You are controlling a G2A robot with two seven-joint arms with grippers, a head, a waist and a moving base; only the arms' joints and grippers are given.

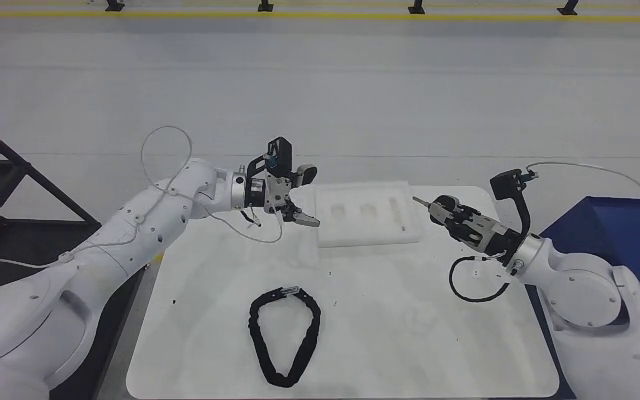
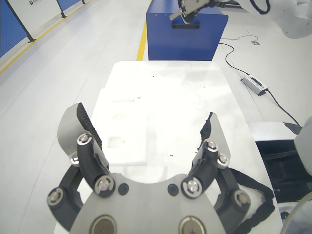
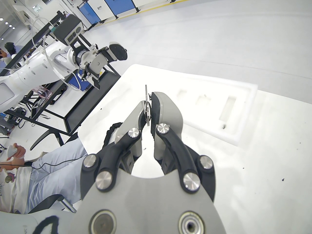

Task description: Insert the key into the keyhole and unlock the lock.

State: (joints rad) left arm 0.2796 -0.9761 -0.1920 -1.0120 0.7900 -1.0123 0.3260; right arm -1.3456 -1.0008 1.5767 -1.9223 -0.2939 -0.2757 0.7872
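Observation:
A black fabric-sleeved chain lock point(image 1: 285, 335) lies as a loop on the white table point(image 1: 420, 330), its metal lock head point(image 1: 290, 293) at the loop's far end. My left gripper point(image 1: 305, 195) hovers open and empty over the left end of a white foam tray point(image 1: 365, 212), well behind the lock. From its wrist view the left gripper point(image 2: 146, 113) has wide-spread fingers, and part of the lock's sleeve point(image 2: 256, 196) shows behind them. My right gripper point(image 3: 149, 101) is shut on a small metal key point(image 3: 146, 93), blade pointing outward. It is held above the tray's right end point(image 1: 440, 207).
The foam tray point(image 3: 219, 93) has several shallow rectangular pockets. A blue cabinet point(image 1: 600, 230) stands off the table's right side, and a black frame point(image 1: 30, 190) off its left. A power brick with a cable point(image 2: 254, 85) lies on the floor.

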